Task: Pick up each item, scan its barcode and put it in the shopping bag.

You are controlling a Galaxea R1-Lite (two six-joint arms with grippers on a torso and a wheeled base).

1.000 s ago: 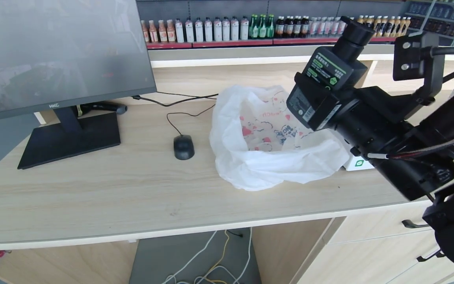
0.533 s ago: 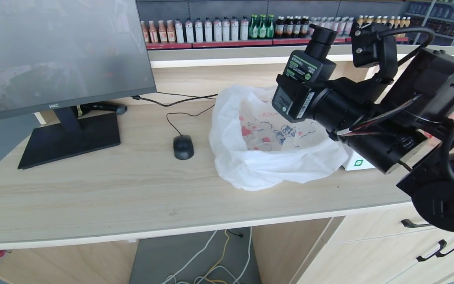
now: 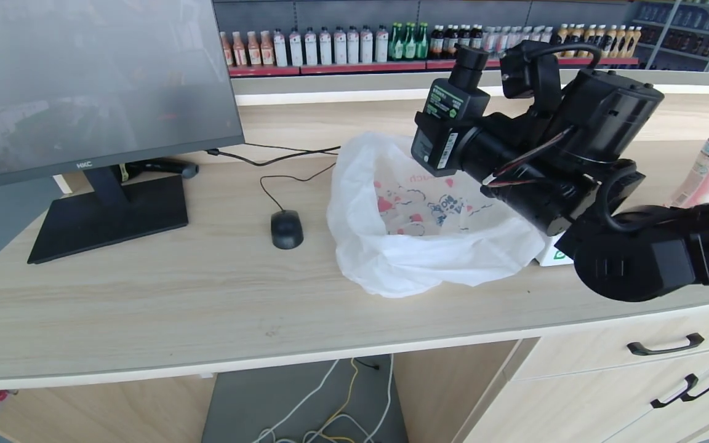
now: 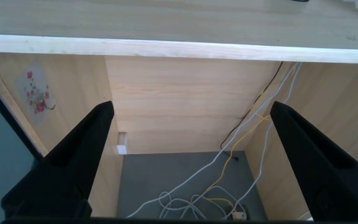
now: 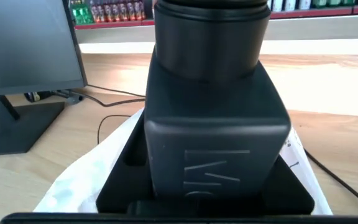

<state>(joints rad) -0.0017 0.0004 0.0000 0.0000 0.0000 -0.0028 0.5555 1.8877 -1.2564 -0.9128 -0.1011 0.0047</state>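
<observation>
The right gripper (image 3: 462,151), jaws clamped on the black bottle (image 3: 444,117), hovered over the shopping bag (image 3: 391,264): bagging step, seemingly, with a lower-and-release due next.

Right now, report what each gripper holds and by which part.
The right gripper holds the black bottle by the middle of its body, cap pointing up, above the shopping bag. The left gripper is open and holds nothing.

We saw a pale wooden counter (image 3: 145,295) with a dark monitor (image 3: 84,80) and a wired mouse (image 3: 286,229) on it — drawers (image 3: 600,347) with black handles below, loose cables (image 3: 330,424) under the open bay. Behind, red-edged shelves (image 3: 360,67) carried rows of bottles (image 3: 354,44).
</observation>
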